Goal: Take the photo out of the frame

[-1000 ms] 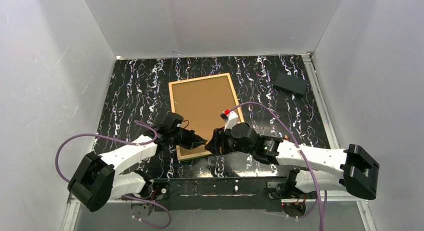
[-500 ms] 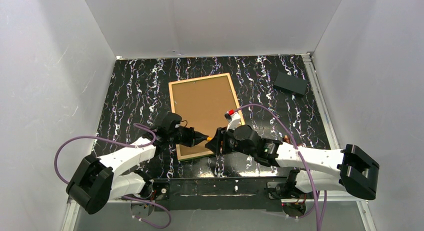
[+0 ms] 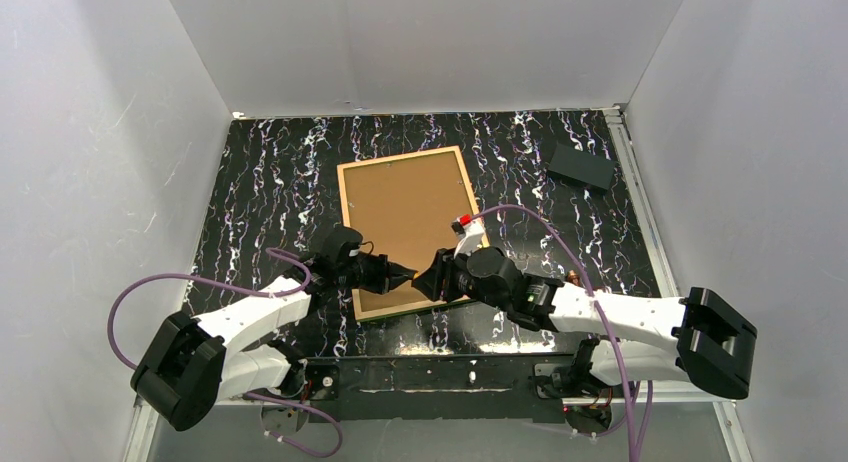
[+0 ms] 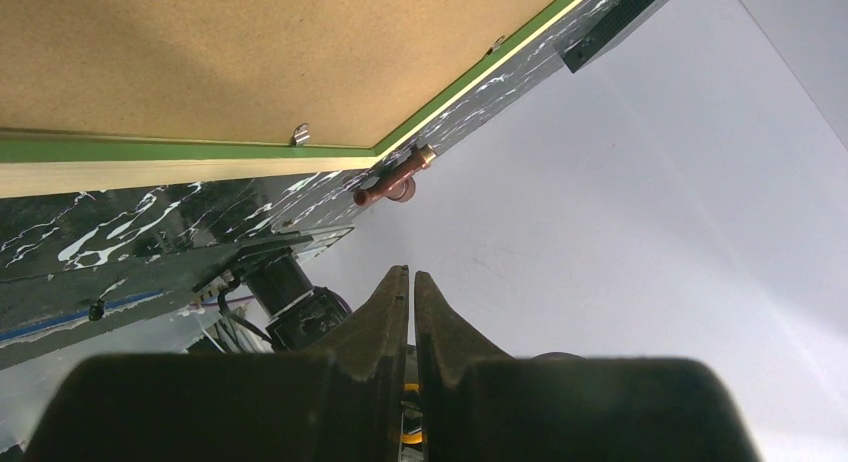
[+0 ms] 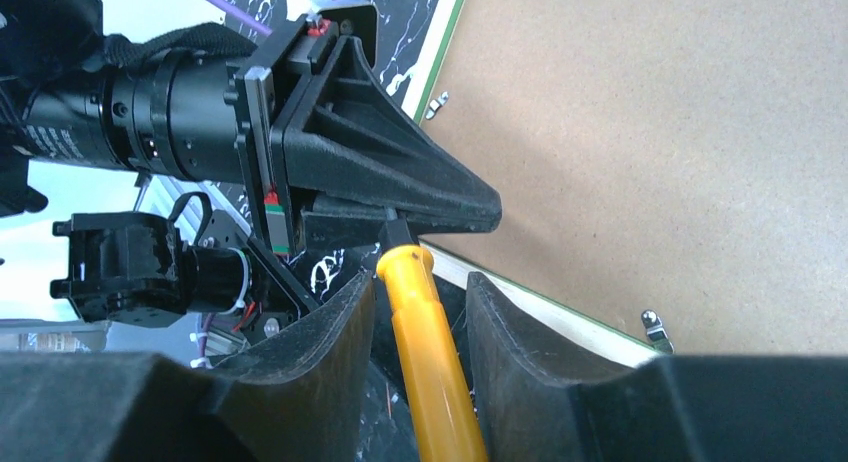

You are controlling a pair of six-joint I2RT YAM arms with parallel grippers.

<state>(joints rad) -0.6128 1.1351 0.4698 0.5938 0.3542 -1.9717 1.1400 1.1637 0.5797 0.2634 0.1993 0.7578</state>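
The frame (image 3: 343, 204) lies face down in the middle of the table, and its green border (image 4: 150, 147) shows in the left wrist view. A brown backing panel (image 3: 405, 212) covers it, so the photo is hidden. At the frame's near edge my two grippers meet tip to tip. My left gripper (image 3: 403, 278) is shut on the thin dark shaft of a yellow-handled tool (image 5: 425, 352). My right gripper (image 5: 420, 278) is open, with one finger on each side of the yellow handle and a small gap on both sides.
Small metal clips (image 5: 655, 327) hold the backing panel at the frame's edge (image 4: 299, 134). A black box (image 3: 580, 166) lies at the back right. A copper-coloured piece (image 4: 395, 182) sits by the near right of the frame. White walls close in the table.
My right gripper has moved a little right and back, and its jaws have narrowed around the yellow handle. The left gripper stays shut and has barely shifted.
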